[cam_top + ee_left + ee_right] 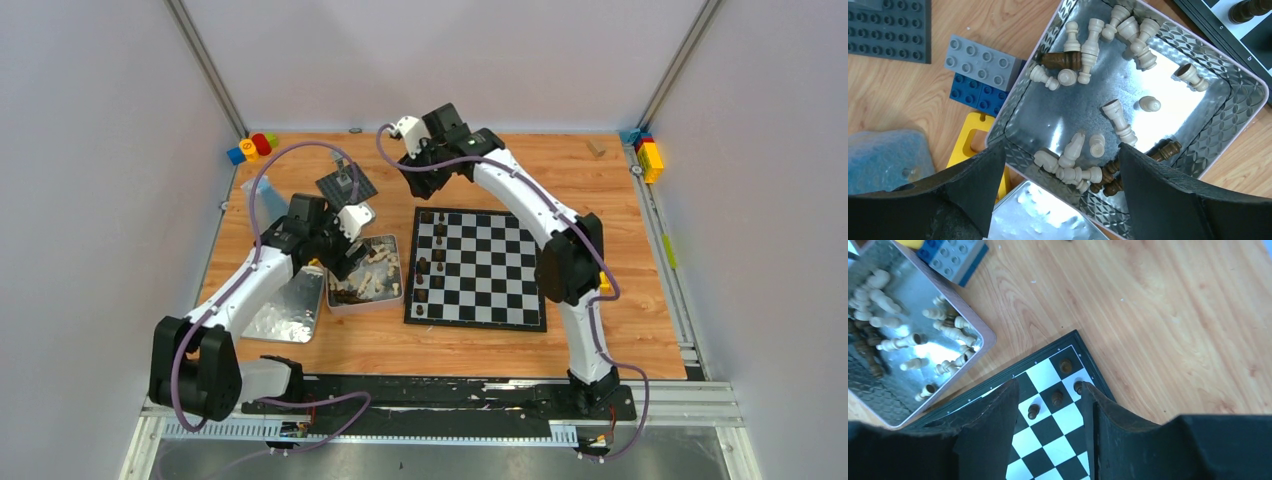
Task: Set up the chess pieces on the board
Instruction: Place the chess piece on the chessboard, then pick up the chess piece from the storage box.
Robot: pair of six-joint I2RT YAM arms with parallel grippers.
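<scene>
While right gripper (1049, 386) hangs half-open, empty, over board's (1040, 374) corner, left gripper (1062, 150), wide open, empty, should pinch a piece (1118, 117).

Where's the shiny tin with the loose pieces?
In the top view, the tin sits left of centre, beside the chessboard's left edge, with the left gripper above it.

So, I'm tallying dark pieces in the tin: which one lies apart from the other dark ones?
The dark piece on its side near the tin's wall by the grey brick; the other dark pieces cluster opposite.
</scene>
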